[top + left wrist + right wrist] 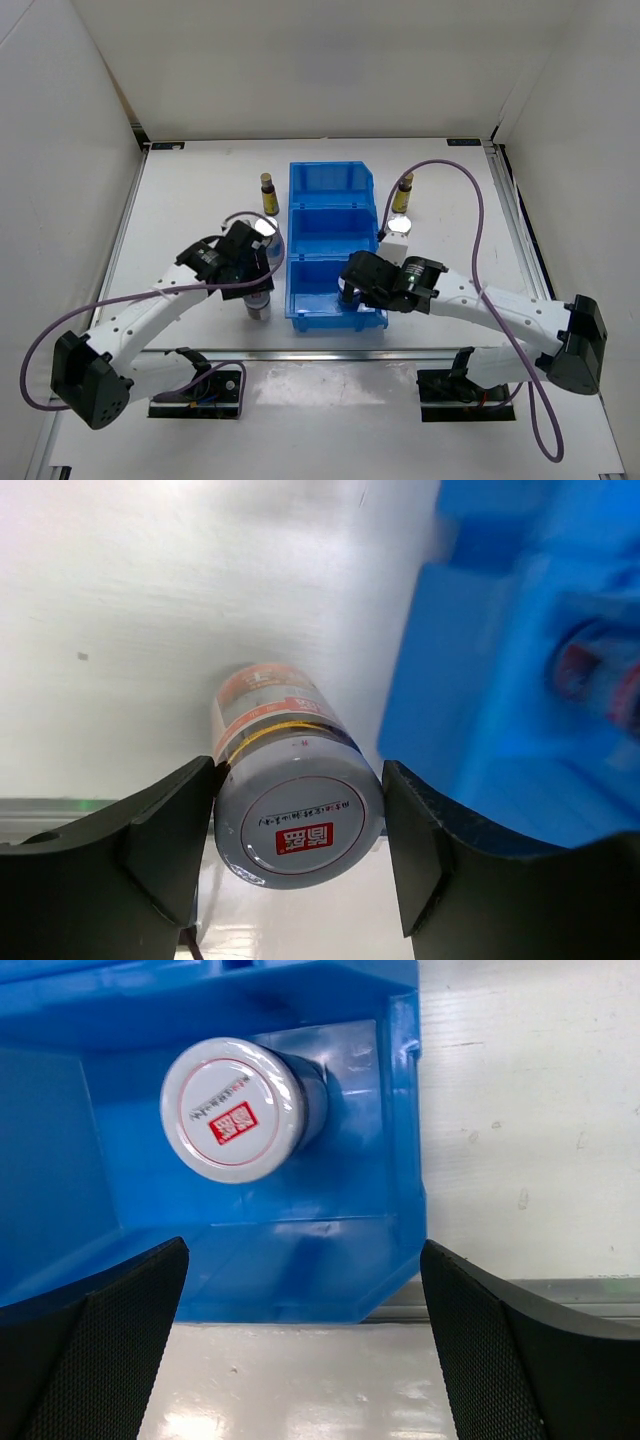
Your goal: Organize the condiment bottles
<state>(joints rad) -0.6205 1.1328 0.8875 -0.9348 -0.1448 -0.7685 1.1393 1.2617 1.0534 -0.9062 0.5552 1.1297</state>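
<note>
The table (200,180) held the blue bin (333,209) at its centre. My right arm reached toward 10 o'clock, its gripper (303,1260) spread wide above the bin's 6 o'clock compartment. The right jar (235,1110) stood there, with a red square stamp on its grey lid and small print I couldn't read. My left arm reached toward 1 o'clock. Its gripper (298,780) pinched the left jar (300,830), which bore the same stamp and hung over the table at the bin's 8 o'clock.

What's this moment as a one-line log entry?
left pincer: closed on grey jar beside bin | right pincer: open above second jar in bin
</note>
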